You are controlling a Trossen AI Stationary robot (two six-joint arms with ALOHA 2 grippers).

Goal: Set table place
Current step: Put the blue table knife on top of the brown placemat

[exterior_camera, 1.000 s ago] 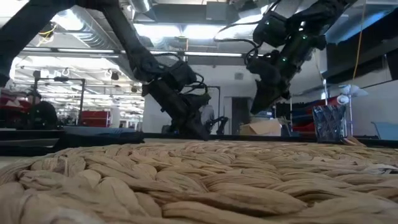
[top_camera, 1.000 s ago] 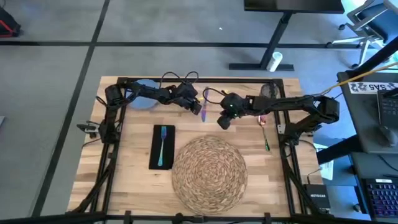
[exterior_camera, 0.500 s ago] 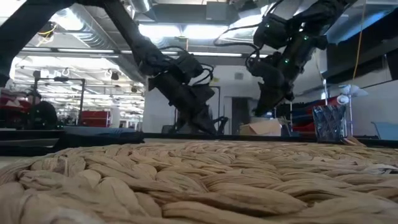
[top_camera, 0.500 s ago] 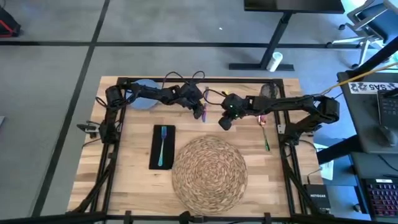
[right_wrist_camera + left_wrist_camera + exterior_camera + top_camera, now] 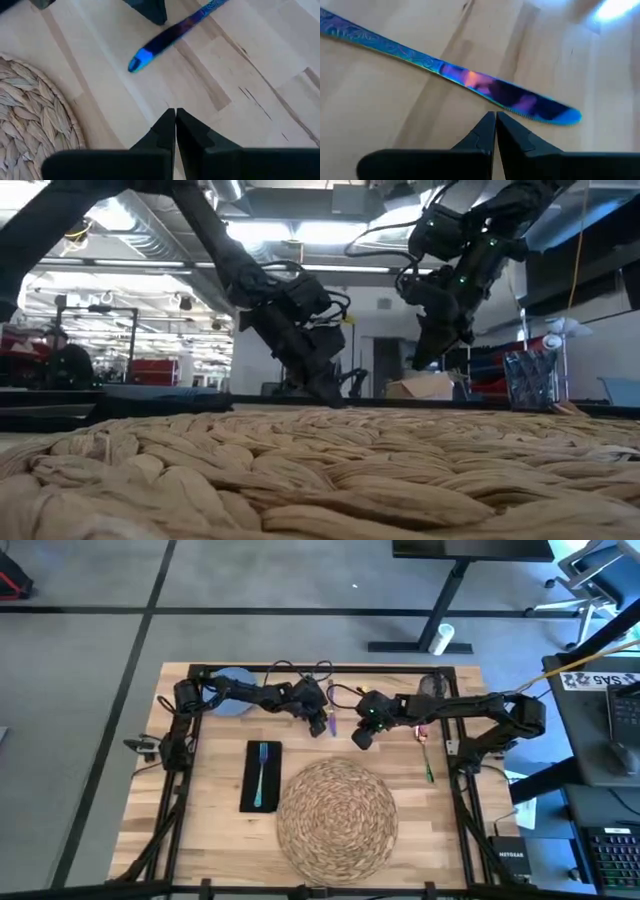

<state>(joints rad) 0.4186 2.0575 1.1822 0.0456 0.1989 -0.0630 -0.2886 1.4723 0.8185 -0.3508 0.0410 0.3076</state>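
The knife (image 5: 470,85), iridescent blue and purple with a patterned handle, lies flat on the table (image 5: 215,830) near its far edge, between the two grippers. The left gripper (image 5: 318,726) hangs just over it with its fingers (image 5: 487,131) pressed together on nothing, their tips just short of the blade. The right gripper (image 5: 360,738) is close beside, likewise closed and empty, its fingers (image 5: 170,127) pointing at bare wood just off the rim of the straw mat (image 5: 336,818). That mat fills the near middle of the table (nothing lies on it). To its left is the black napkin (image 5: 260,776) with the teal fork (image 5: 260,775) lying along it. The pale blue plate (image 5: 232,693) sits at the far left corner, partly under the left arm. On the right side lies a green-handled utensil (image 5: 428,765), well apart from the knife. A white label off the table's right reads "SAS" (image 5: 600,680).
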